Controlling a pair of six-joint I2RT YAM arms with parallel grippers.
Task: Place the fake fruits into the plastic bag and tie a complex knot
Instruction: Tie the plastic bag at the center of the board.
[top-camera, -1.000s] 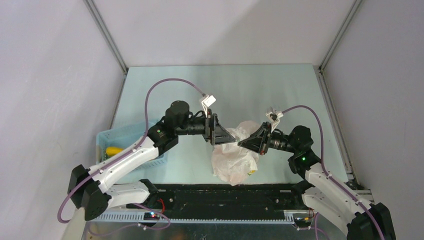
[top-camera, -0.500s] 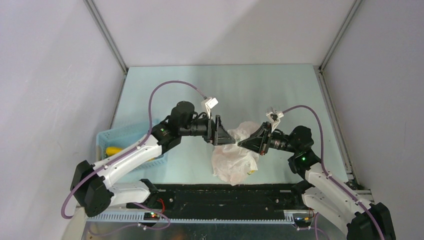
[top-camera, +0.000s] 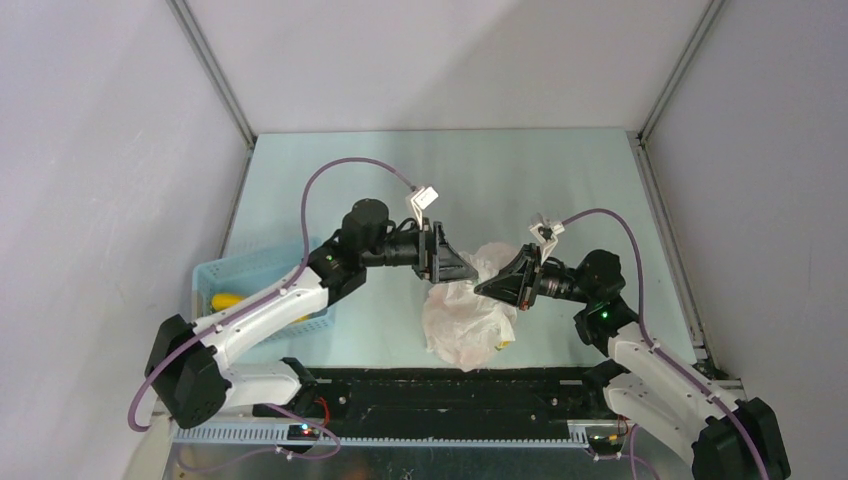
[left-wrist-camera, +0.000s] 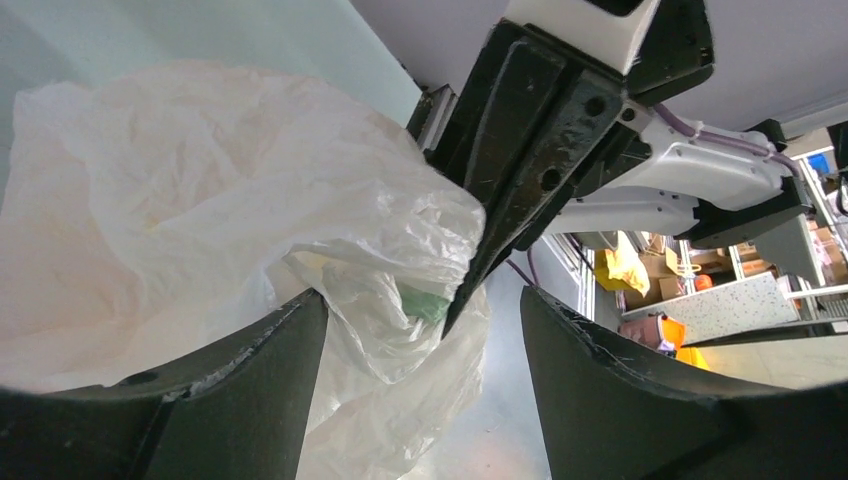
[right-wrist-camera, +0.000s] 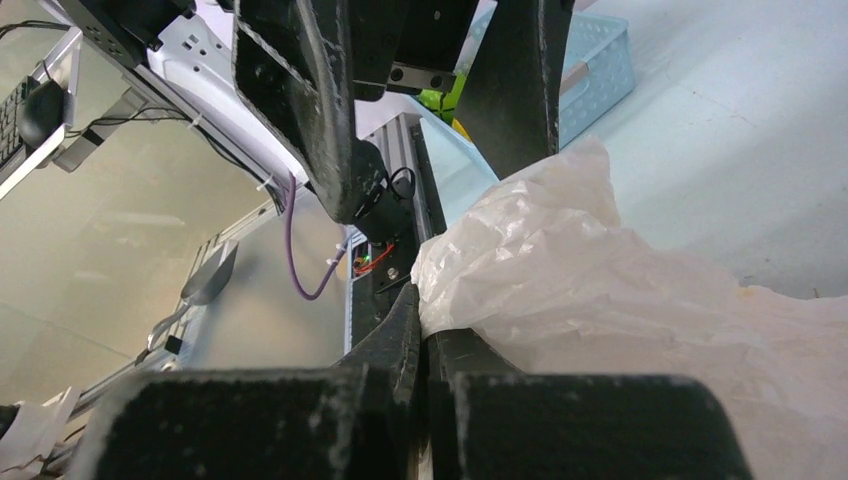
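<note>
The white plastic bag (top-camera: 462, 322) lies crumpled near the table's front edge, its top bunched up between my two grippers. My right gripper (top-camera: 487, 286) is shut on a fold of the bag (right-wrist-camera: 640, 290), its fingertips (right-wrist-camera: 408, 318) pinching the plastic. My left gripper (top-camera: 458, 270) is open, its jaws wide apart around the bag's upper fold (left-wrist-camera: 200, 200), close to the right gripper's fingers (left-wrist-camera: 520, 170). A yellow fruit (top-camera: 227, 300) lies in the basket. A yellow bit (top-camera: 503, 345) shows at the bag's lower right. No knot shows.
A light blue slatted basket (top-camera: 262, 268) stands at the left front, also in the right wrist view (right-wrist-camera: 600, 60). The black rail (top-camera: 450, 390) runs along the near edge. Grey walls close in the table on three sides.
My left gripper has hardly moved, still at the bag's top and close to the right gripper. The right gripper keeps its hold and has hardly moved.
</note>
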